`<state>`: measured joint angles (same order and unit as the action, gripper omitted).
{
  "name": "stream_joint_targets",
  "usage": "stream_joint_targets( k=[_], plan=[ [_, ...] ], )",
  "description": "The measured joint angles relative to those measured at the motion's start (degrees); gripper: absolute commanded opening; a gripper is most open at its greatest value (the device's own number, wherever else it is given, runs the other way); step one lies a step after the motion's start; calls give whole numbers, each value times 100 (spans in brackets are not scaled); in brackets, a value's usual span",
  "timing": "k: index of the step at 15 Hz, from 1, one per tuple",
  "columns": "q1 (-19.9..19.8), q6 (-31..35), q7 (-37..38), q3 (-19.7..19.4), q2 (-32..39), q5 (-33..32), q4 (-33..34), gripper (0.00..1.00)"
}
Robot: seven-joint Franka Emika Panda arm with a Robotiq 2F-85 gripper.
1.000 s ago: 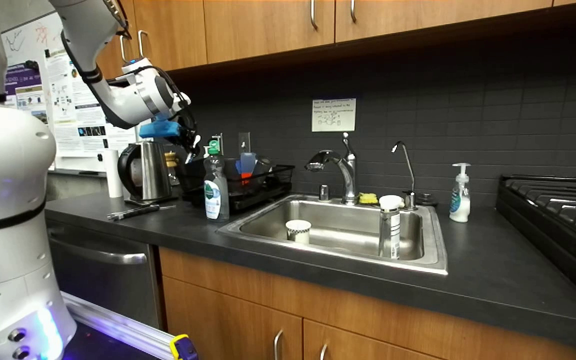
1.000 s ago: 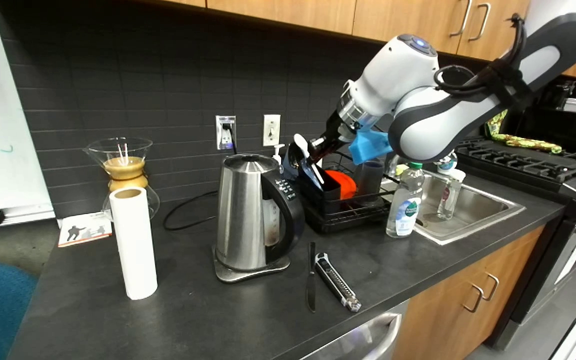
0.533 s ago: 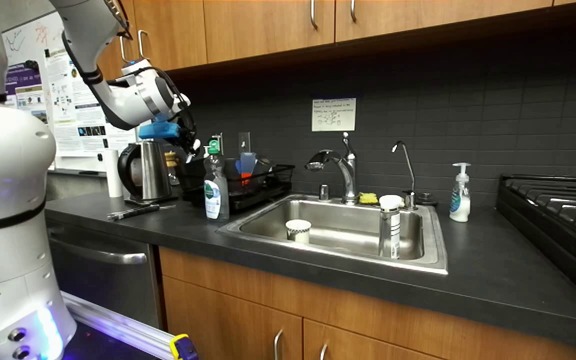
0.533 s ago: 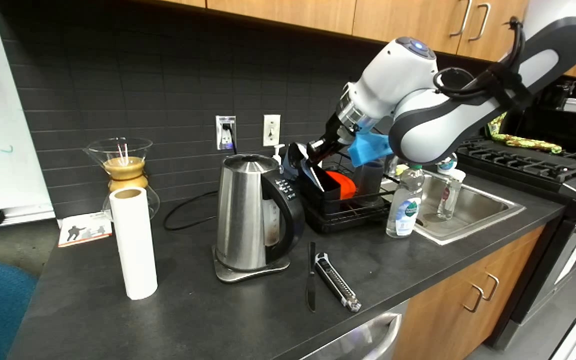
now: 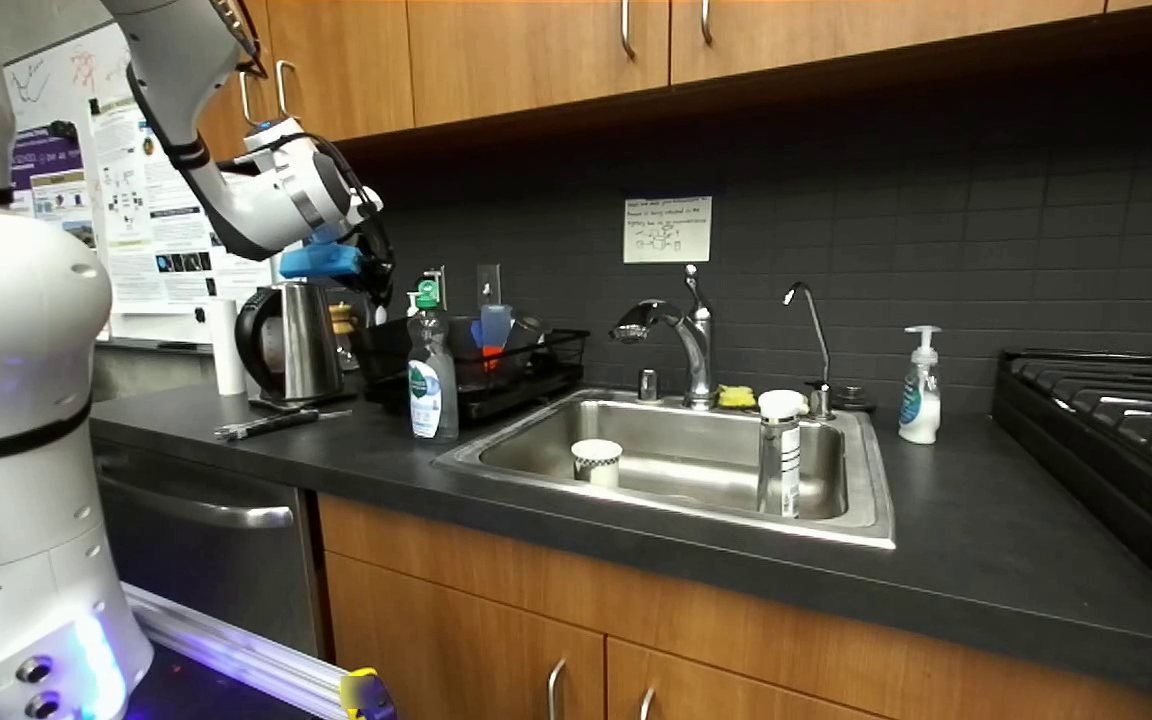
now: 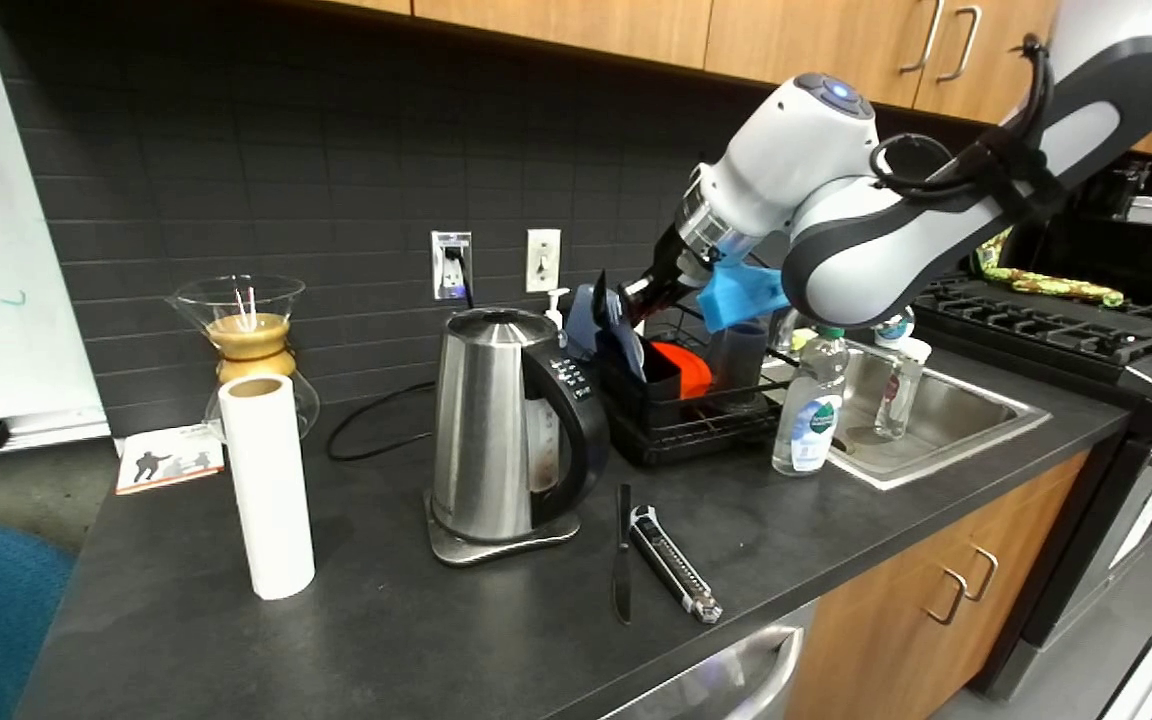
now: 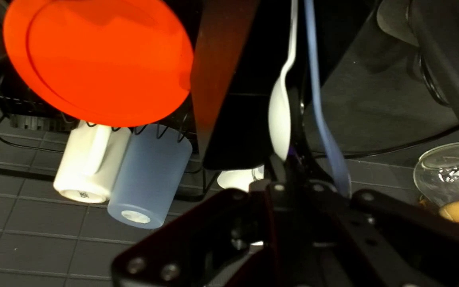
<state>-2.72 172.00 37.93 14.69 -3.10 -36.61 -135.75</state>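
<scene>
Pincer (image 7: 293, 179) at the utensil holder (image 7: 215, 83)

Grip: nearly closed, can't tell if holding; dark on dark. White spoon (image 7: 280, 119) is at the holder, bowl end right by the pincer, contact unclear. Blue utensil (image 7: 332, 153) alongside. Orange disc (image 7: 106, 63), blue cup (image 7: 150, 175), white mug (image 7: 79, 167) on one side of the holder. Kettle (image 6: 486, 430) on the surface (image 6: 386, 640) near the dish rack (image 6: 711, 440).

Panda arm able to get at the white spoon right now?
Probably yes. In the wrist view the white spoon sits just ahead of the gripper, its bowl nearest and almost fully uncovered. The blue utensil close alongside may crowd one side; the jaws are nearly shut, can't tell if holding anything.
</scene>
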Motion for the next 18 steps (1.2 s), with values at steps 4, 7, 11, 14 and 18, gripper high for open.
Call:
stream_joint_targets(
  k=[4, 7, 11, 14, 18],
  plan=[
    [-10, 0, -3, -32, -44, 6, -6, 29],
    [0, 0, -5, -25, -47, 45, -28, 45],
    [48, 0, -10, -10, -75, 179, -90, 12],
    [101, -10, -11, 10, -212, 320, -190, 0],
    [151, -89, -12, 11, -554, 501, -362, 0]
  ],
)
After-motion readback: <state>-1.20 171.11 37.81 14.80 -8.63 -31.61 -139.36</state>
